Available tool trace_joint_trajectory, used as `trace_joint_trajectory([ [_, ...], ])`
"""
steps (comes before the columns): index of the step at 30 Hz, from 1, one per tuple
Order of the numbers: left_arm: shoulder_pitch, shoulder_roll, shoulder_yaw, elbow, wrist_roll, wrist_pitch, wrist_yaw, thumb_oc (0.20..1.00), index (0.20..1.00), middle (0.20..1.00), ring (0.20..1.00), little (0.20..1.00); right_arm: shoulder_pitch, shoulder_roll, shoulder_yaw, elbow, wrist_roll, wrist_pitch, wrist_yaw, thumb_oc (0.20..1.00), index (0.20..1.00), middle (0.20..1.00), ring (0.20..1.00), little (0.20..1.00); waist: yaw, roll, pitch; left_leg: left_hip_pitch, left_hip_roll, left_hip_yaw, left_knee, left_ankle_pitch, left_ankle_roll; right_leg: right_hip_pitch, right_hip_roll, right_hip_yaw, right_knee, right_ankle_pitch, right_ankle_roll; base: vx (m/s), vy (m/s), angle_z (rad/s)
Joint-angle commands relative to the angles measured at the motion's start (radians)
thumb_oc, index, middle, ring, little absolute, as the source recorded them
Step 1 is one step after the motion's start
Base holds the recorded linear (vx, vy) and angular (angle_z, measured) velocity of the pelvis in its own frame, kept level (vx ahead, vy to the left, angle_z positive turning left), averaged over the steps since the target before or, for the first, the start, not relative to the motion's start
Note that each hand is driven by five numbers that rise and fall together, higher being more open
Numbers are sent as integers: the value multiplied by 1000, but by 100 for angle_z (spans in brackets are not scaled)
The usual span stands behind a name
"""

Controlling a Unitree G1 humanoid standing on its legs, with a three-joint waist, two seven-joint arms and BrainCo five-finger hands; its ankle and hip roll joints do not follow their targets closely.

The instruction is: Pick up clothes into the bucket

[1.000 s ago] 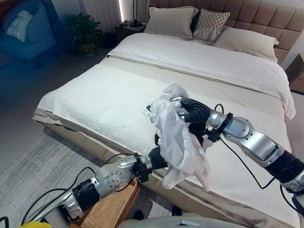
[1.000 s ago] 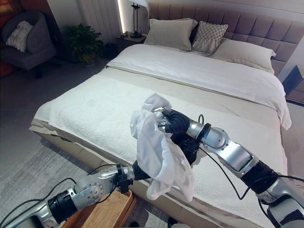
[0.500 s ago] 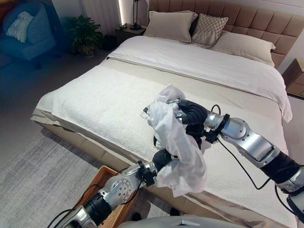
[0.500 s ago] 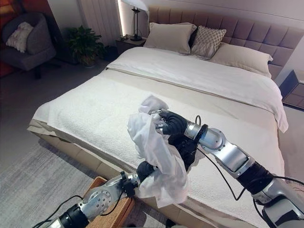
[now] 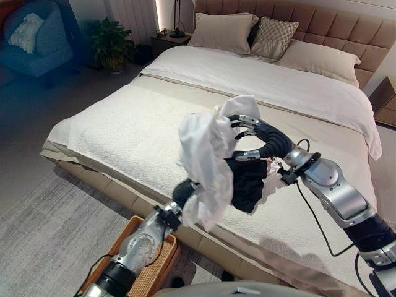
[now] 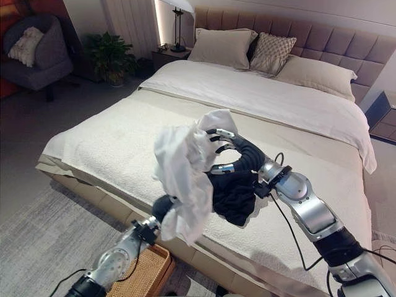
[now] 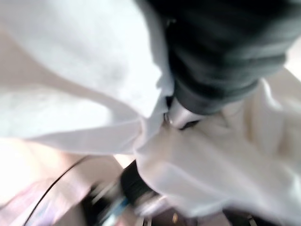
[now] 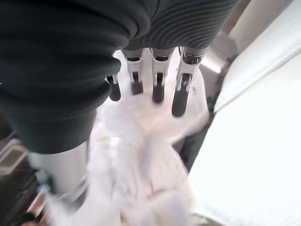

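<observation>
A white garment [image 5: 207, 154] hangs bunched in the air over the bed's near edge, draped on my left hand [image 5: 184, 190], which comes up from below and is buried in the cloth [image 7: 225, 160]. My right hand [image 5: 263, 139] is just to the right of it, open, its fingers [image 8: 181, 89] curved and spread toward the white cloth [image 8: 146, 141]. A dark garment [image 5: 247, 182] lies on the bed under the right hand's palm. The wicker bucket [image 5: 151, 272] stands on the floor below my left arm, against the bed's side.
The large bed [image 5: 124, 124] with a white blanket fills the middle, pillows [image 5: 223, 28] at its head. A plant [image 5: 111, 40], a blue armchair [image 5: 37, 43] and a nightstand [image 5: 167, 37] stand at the far left. A grey rug [image 5: 49, 229] covers the floor.
My left arm has risen and lifted the white garment up and to the left, off the right hand. The right hand's fingers have spread open, and the dark garment beneath it now shows.
</observation>
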State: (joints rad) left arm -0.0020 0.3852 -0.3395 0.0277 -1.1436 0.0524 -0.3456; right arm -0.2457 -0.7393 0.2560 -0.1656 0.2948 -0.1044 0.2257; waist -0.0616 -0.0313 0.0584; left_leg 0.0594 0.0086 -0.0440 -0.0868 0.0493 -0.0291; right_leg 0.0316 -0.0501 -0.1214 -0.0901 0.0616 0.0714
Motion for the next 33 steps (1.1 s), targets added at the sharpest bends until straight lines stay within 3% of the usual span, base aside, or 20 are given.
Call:
trace_joint_trajectory([
  [1, 2, 38, 99, -56, 117, -138, 44, 200, 200, 200, 200, 200, -7, 47, -86, 19, -31, -65, -54, 1000, 1000, 1000, 1000, 1000, 22, -36, -16, -14, -25, 5, 66, -77, 13, 12, -48, 5, 76, -47, 51, 0, 0, 0],
  [9, 120, 80, 391, -61, 633, -257, 248, 200, 200, 200, 200, 200, 175, 137, -273, 101, -132, -44, -118, 1000, 1000, 1000, 1000, 1000, 39, -34, -15, -9, -22, -7, 59, -76, 8, 24, -46, -7, 66, -56, 46, 18, 0, 2],
  [10, 138, 70, 442, -44, 737, -269, 308, 200, 200, 200, 200, 200, 198, 155, -289, 137, -146, -35, -133, 1000, 1000, 1000, 1000, 1000, 43, -35, -14, -8, -21, -8, 57, -77, 7, 27, -45, -10, 63, -57, 46, 0, 0, 0],
  [15, 169, 51, 526, -3, 864, -281, 392, 200, 200, 200, 200, 200, 249, 183, -314, 221, -161, -21, -157, 1000, 1000, 1000, 1000, 1000, 46, -33, -1, -14, -22, -9, 59, -76, 4, 24, -43, -15, 60, -57, 46, -9, 6, 7],
  [16, 175, 63, 552, 32, 941, -277, 429, 200, 200, 200, 200, 200, 264, 190, -322, 271, -181, -17, -177, 1000, 1000, 1000, 1000, 1000, 46, -32, 8, -21, -21, -10, 61, -75, 3, 20, -43, -17, 61, -57, 46, -20, 6, 6],
  [25, 148, 133, 541, 270, 1081, -234, 516, 200, 200, 200, 200, 200, 262, 235, -312, 563, -230, 4, -287, 1000, 1000, 1000, 1000, 1000, 40, -28, 92, -109, -29, -16, 113, -66, 3, -63, -46, -19, 110, -53, 47, -98, 19, 0],
  [27, 94, 136, 502, 392, 1069, -220, 549, 200, 200, 200, 200, 200, 238, 249, -299, 680, -241, 8, -346, 1000, 1000, 1000, 1000, 1000, 33, -29, 154, -178, -33, -21, 159, -59, 6, -134, -50, -17, 158, -49, 42, -241, 36, 3],
  [30, 66, 135, 487, 450, 1069, -215, 571, 200, 200, 200, 200, 200, 232, 256, -296, 710, -240, 2, -364, 1000, 1000, 1000, 1000, 1000, 28, -30, 175, -213, -34, -23, 183, -58, 7, -170, -51, -17, 183, -50, 41, -156, 36, 2],
  [33, -12, 145, 406, 606, 1111, -195, 658, 200, 200, 200, 200, 200, 215, 273, -270, 826, -243, -9, -435, 1000, 1000, 1000, 1000, 1000, 7, -38, 255, -340, -39, -27, 272, -56, 15, -288, -58, -9, 262, -51, 34, -165, 81, -1],
])
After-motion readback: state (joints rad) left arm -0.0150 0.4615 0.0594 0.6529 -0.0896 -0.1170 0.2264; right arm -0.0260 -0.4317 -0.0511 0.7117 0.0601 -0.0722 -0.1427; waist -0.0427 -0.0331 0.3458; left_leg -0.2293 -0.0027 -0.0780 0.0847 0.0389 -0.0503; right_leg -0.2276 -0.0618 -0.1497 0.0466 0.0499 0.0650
